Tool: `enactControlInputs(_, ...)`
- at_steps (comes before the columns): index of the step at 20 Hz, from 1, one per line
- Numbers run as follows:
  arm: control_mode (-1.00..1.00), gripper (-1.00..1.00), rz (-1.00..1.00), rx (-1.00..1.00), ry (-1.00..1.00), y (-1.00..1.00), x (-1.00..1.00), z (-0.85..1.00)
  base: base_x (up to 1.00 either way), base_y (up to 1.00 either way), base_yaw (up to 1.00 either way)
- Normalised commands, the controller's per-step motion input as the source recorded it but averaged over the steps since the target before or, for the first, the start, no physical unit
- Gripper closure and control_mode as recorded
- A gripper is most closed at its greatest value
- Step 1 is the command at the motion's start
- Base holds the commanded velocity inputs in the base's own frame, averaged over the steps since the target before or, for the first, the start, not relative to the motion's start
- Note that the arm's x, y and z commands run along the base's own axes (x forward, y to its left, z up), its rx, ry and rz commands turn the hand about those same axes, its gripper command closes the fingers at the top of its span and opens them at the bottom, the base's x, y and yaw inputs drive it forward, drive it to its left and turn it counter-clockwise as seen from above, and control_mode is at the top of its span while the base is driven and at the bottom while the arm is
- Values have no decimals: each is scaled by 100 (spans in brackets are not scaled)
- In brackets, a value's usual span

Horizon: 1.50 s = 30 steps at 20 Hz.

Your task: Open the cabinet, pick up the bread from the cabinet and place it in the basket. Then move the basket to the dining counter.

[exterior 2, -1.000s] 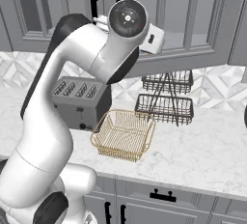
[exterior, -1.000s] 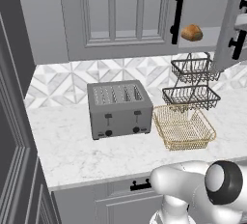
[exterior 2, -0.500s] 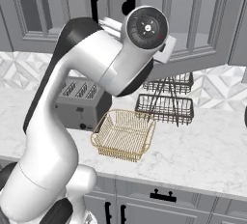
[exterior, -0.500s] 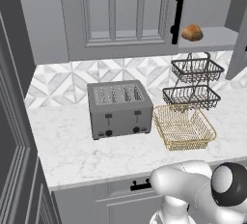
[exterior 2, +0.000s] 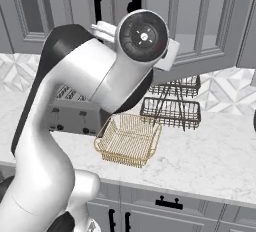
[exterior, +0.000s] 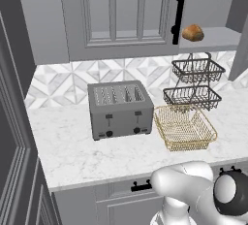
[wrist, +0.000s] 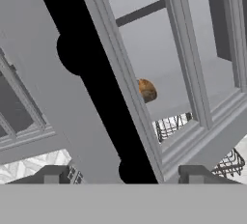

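Black bar handle standing just ahead of the gripper, between finger tips now spread wide and clamping nothing, where a second ago pinched on that bar. Judged a release after the pull: right-hand door of the cabinet swung further out than a second ago and now nearly edge-on at the far right of the left base view, leaving the grey shelf uncovered. Opening step therefore reckoned done, with picking next. Bread sitting alone at the left end of that shelf, close to the closed left door's own black handle; from the hand, glimpsed as a golden lump beyond the door frame. Below it, dark two-tier wire rack against the backsplash, and nearer, golden basket on the marble worktop, just right of the grey toaster and apart from it by a thin gap. Room for the reach: open air above the basket and in front of the shelf, but hemmed in by the swung door on the right, the closed door's handle on the left and the rack's top hoop underneath. Probably wise to back clear of the bar first, then come round the door's edge and enter the shelf level rather than from below. Basket near the worktop's front edge, so an easy drop afterwards.
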Motion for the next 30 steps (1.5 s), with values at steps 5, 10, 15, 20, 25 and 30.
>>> enactControlInputs(5,-100,-100,-11,-26,0,87,-62,2,0,0,0)
enactControlInputs(10,-100,-100,-23,-41,0,100,-58,16,0,0,0)
enactControlInputs(15,-100,-100,-7,-63,25,99,14,-2,0,0,0)
enactControlInputs(20,-100,-100,-4,-64,50,40,67,-7,0,0,0)
enactControlInputs(25,-100,-100,-23,-56,64,-10,41,-3,0,0,0)
enactControlInputs(30,-100,-100,-32,-36,50,-76,15,-2,0,0,0)
